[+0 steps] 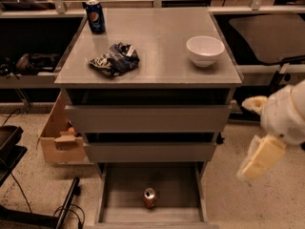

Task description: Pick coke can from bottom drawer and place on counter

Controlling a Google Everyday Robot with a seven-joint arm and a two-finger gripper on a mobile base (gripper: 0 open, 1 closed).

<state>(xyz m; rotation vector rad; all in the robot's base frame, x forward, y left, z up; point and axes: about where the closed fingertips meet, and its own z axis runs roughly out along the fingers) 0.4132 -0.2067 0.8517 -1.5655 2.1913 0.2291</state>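
Note:
The coke can (pixel 149 198) stands upright near the front middle of the bottom drawer (pixel 123 191), which is pulled open. The two drawers above it stick out a little. The counter (pixel 157 32) is the grey top of the cabinet. My gripper (pixel 245 139) hangs in the air to the right of the cabinet at about middle drawer height, well apart from the can. Its two pale yellow fingers (pixel 259 159) are spread apart and hold nothing.
On the counter are a blue Pepsi can (pixel 95 16) at the back left, a crumpled dark chip bag (pixel 114 59) and a white bowl (pixel 205 50) at the right. A cardboard box (pixel 55 140) sits on the floor left of the cabinet. Cables lie at the lower left.

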